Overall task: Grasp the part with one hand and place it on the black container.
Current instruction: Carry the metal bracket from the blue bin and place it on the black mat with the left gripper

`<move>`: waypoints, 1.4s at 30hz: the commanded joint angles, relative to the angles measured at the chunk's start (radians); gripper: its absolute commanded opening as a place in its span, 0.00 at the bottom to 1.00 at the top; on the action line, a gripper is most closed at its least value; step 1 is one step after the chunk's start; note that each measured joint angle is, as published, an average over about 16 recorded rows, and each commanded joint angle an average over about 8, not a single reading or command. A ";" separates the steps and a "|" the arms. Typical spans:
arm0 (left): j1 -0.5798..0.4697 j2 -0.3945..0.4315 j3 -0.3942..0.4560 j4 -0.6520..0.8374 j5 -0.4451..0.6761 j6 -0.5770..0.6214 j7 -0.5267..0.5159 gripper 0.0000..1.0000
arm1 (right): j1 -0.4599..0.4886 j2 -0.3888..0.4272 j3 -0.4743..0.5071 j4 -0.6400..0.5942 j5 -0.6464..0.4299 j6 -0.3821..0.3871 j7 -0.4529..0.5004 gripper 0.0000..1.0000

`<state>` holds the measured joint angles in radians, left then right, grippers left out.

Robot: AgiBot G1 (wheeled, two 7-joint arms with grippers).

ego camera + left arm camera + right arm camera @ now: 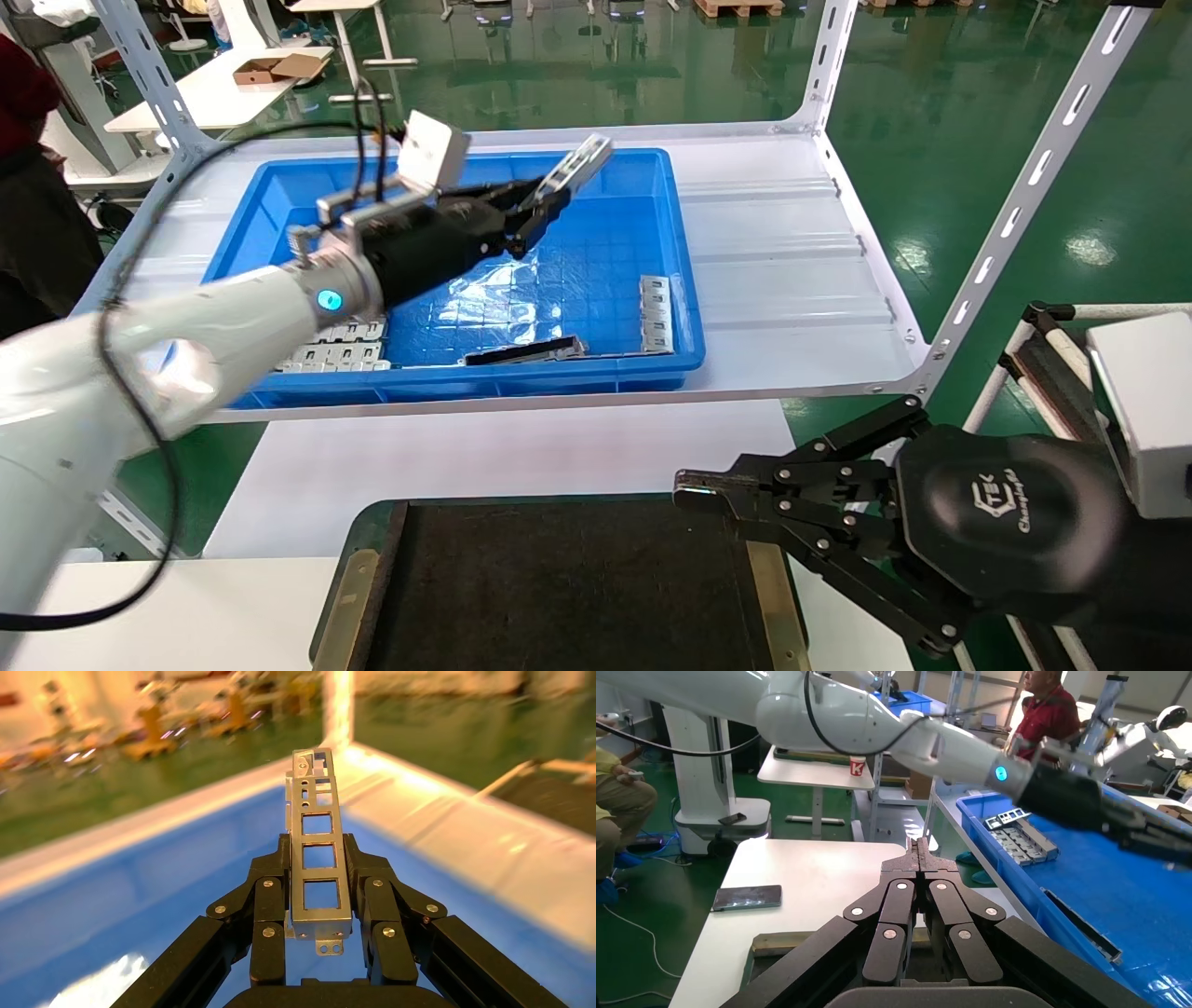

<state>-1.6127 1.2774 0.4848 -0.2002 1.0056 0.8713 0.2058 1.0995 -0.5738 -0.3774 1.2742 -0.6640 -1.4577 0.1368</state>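
Note:
My left gripper (535,214) is shut on the part (577,164), a narrow silver bar with square windows, and holds it up over the blue bin. In the left wrist view the part (318,855) stands clamped between the two black fingers (267,906), its perforated end sticking out beyond them. The black container (559,587) lies at the near edge of the white table, with brass strips on its short sides. My right gripper (698,486) is shut and empty, parked over the container's right end; it also shows in the right wrist view (920,851).
The blue bin (684,359) sits on a white metal shelf (792,280) behind the table. In it lie several grey tabbed brackets (340,343), a flat dark strip (526,352) and more parts (656,312). Shelf posts (1024,196) rise at the right. A phone (746,897) lies on the table.

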 commanded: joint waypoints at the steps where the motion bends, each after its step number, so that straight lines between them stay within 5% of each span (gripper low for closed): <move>1: -0.013 -0.021 -0.007 -0.003 -0.015 0.071 0.005 0.00 | 0.000 0.000 0.000 0.000 0.000 0.000 0.000 0.00; 12: 0.050 -0.150 -0.013 -0.155 -0.057 0.360 -0.096 0.00 | 0.000 0.000 0.000 0.000 0.000 0.000 0.000 0.00; 22: 0.244 -0.288 -0.009 -0.506 -0.094 0.422 -0.286 0.00 | 0.000 0.000 0.000 0.000 0.000 0.000 0.000 0.00; 28: 0.421 -0.380 -0.006 -0.766 -0.108 0.331 -0.428 0.00 | 0.000 0.000 0.000 0.000 0.000 0.000 0.000 0.00; 42: 0.814 -0.460 0.037 -1.141 -0.018 -0.152 -0.682 0.00 | 0.000 0.000 0.000 0.000 0.000 0.000 0.000 0.00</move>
<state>-0.8125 0.8357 0.5222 -1.3206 0.9850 0.7239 -0.4662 1.0996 -0.5736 -0.3779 1.2742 -0.6637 -1.4576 0.1366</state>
